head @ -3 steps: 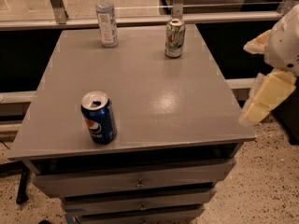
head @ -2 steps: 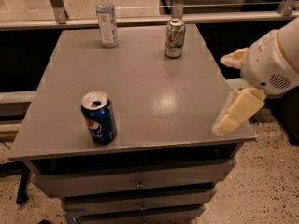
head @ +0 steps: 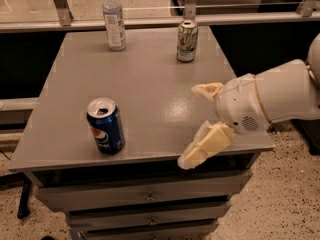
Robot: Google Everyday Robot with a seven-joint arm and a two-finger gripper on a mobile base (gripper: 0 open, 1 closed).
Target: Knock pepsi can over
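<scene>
The pepsi can (head: 105,125) is dark blue with a round logo and an opened silver top. It stands upright near the front left of the grey table (head: 145,74). My gripper (head: 197,124) reaches in from the right over the table's front right part. Its two cream fingers are spread apart and hold nothing. One finger (head: 206,145) hangs over the front edge, the other (head: 207,90) is farther back. The gripper is well to the right of the can and does not touch it.
A green-and-white can (head: 187,40) stands upright at the back right of the table. A clear plastic bottle (head: 114,19) stands at the back left. Drawers (head: 145,198) sit under the tabletop. A metal rail and glass run behind the table.
My gripper has moved left from beyond the table's right edge to over its front right part, closer to the pepsi can. The cans and bottle have not moved.
</scene>
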